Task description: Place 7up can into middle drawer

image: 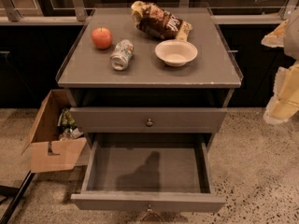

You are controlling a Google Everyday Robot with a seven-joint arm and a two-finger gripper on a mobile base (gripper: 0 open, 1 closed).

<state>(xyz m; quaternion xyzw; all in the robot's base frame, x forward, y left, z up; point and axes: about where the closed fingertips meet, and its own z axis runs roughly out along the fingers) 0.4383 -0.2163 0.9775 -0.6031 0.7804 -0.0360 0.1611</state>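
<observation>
The 7up can (pixel 121 55) lies on its side on the grey cabinet top (pixel 205 71), left of centre, just in front of a red apple (pixel 102 38). The middle drawer (pixel 148 202) is pulled out wide below; its flat grey box holds nothing. The upper drawer (pixel 148 120) with its round knob is closed. My gripper (pixel 284 85) shows as pale yellow-white parts at the right edge of the view, off to the right of the cabinet and well away from the can, with nothing seen in it.
A white bowl (pixel 176 52) and a brown snack bag (pixel 159 22) sit on the cabinet top right of the can. An open cardboard box (pixel 51 139) with items stands on the floor at the left. A dark bar (pixel 14 199) crosses the lower left corner.
</observation>
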